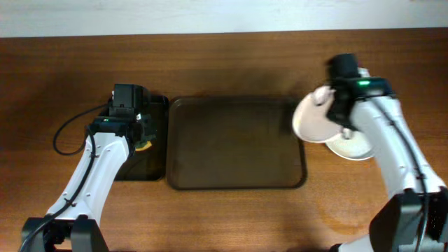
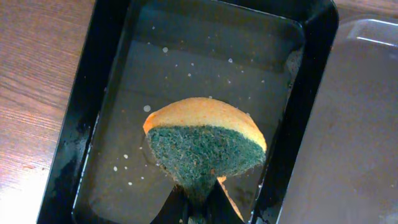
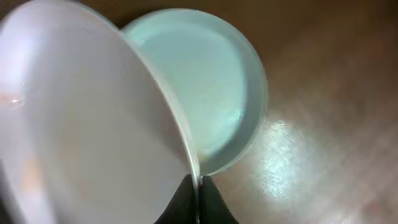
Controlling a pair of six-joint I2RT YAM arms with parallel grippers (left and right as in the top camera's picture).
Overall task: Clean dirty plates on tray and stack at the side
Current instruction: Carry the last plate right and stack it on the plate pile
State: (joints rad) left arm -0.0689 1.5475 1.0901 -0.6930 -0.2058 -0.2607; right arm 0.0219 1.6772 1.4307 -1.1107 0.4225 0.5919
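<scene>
Away from where the right pincer (image 3: pixel 198 186) grips its rim, a plate (image 1: pixel 311 120) overlaps the tray (image 1: pixel 236 187).

I am seeing the brown tray (image 1: pixel 234 147) lying open in the middle, reachable from above. My left gripper (image 2: pixel 198 208), pinching a sponge (image 2: pixel 202 146), is crowding the black tray (image 2: pixel 74 143). At the right rim, the tilted plate (image 1: pixel 311 120) in my right gripper (image 3: pixel 198 202) is overhanging a second plate (image 1: pixel 353 147), partly blocking it.
</scene>
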